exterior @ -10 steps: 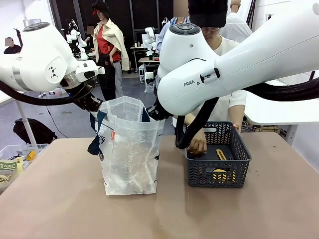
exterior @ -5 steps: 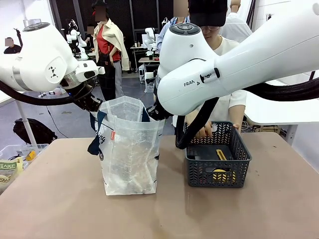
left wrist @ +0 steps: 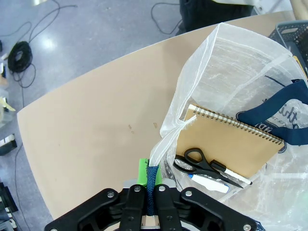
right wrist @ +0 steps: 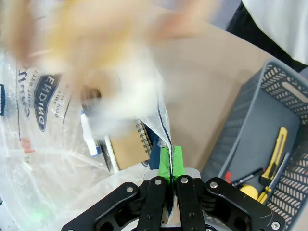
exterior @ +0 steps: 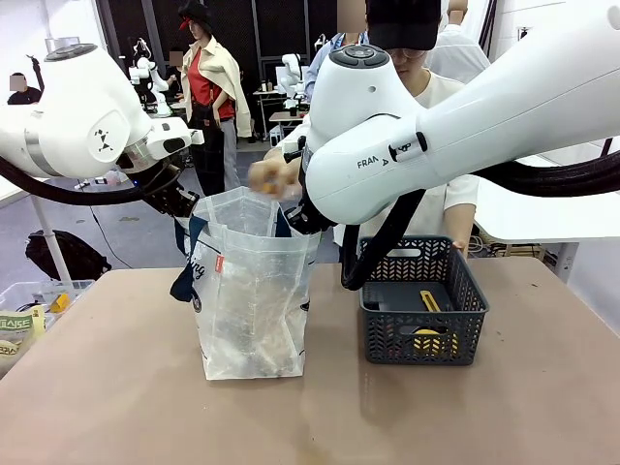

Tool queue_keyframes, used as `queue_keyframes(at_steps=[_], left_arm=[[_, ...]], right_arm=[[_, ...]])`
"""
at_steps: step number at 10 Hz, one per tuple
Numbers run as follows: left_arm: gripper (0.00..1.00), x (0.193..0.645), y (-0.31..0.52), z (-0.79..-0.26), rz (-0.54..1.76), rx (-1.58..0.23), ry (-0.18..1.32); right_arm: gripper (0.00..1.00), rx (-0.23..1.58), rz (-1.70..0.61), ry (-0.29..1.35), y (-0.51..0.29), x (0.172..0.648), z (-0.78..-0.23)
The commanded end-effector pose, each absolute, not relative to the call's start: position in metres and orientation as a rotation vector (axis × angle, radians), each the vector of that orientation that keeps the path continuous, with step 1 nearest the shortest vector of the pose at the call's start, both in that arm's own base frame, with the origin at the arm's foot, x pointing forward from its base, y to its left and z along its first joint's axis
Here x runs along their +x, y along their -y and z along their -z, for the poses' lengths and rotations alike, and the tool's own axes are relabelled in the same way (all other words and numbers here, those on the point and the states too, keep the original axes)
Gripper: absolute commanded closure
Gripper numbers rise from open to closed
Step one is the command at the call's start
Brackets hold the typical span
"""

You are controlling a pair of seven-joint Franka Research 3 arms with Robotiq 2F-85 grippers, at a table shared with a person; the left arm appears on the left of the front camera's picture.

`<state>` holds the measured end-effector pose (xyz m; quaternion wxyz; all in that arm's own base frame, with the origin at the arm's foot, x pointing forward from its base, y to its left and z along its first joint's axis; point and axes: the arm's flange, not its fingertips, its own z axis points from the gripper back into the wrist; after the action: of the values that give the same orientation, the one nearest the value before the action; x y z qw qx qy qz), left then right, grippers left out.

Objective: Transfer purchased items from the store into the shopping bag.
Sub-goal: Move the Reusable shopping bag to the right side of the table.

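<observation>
Your left gripper and right gripper were both pinched shut on the rim of the shopping bag, spreading its mouth mid-tabletop. The person's hand, too blurred to tell its load, hovered directly above that mouth. The store sat just beside the bag, toward the right edge.

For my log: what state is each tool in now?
Left tool: shut on the navy handle of the shopping bag.
Right tool: shut on the shopping bag's edge.
</observation>
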<state>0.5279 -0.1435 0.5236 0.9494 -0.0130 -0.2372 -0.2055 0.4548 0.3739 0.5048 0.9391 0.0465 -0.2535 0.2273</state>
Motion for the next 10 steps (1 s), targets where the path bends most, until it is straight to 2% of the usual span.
queue_keyframes(at_steps=[1,10], left_arm=[[1.0,0.5272,0.1413,-0.5249,0.414,-0.022,0.479],[1.0,0.5272,0.1413,-0.5249,0.414,-0.022,0.479]], right_arm=[[1.0,0.098,-0.465,0.515,-0.3752,0.4544,-0.5036],[1.0,0.098,-0.465,0.515,-0.3752,0.4544,-0.5036]])
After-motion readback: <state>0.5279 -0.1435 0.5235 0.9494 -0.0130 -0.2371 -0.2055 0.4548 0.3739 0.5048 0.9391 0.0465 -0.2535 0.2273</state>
